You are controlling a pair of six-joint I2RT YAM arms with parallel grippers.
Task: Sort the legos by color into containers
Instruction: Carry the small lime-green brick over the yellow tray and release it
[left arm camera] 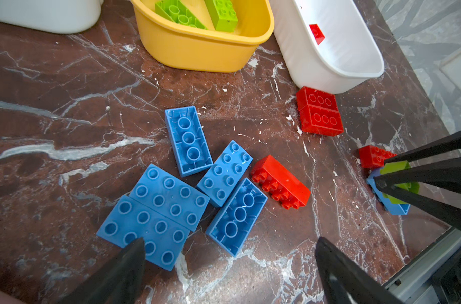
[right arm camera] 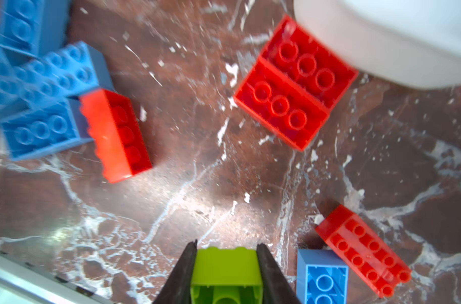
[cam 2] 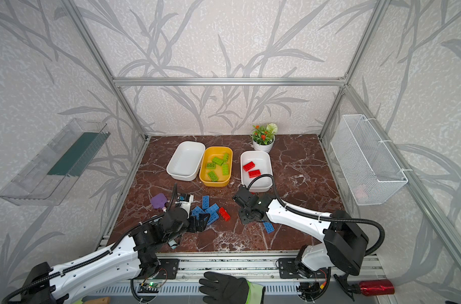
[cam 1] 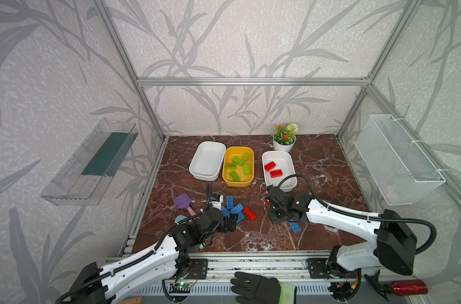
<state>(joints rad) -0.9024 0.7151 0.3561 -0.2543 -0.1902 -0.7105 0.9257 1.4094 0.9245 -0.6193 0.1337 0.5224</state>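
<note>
Where right fingers [right arm camera: 183, 276] pinch, green lego [right arm camera: 226, 265] sits

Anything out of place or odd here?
Sorting looks clean so far: only greens in the yellow tub, only reds in the right white tub. Odd: a black glove on the front rail.

In both top views the enclosure is lined with pale wallpaper [cam 1: 224, 39] printed with grey leaf sprays and framed by silver aluminium rails [cam 1: 250, 82]. A reddish-brown, white-veined marble worktop [cam 1: 324, 163] is seen at lower centre. A clear plastic wall tray [cam 1: 74, 179] is mounted at the left, a white wire mesh basket [cam 1: 397, 158] at the right.
</note>
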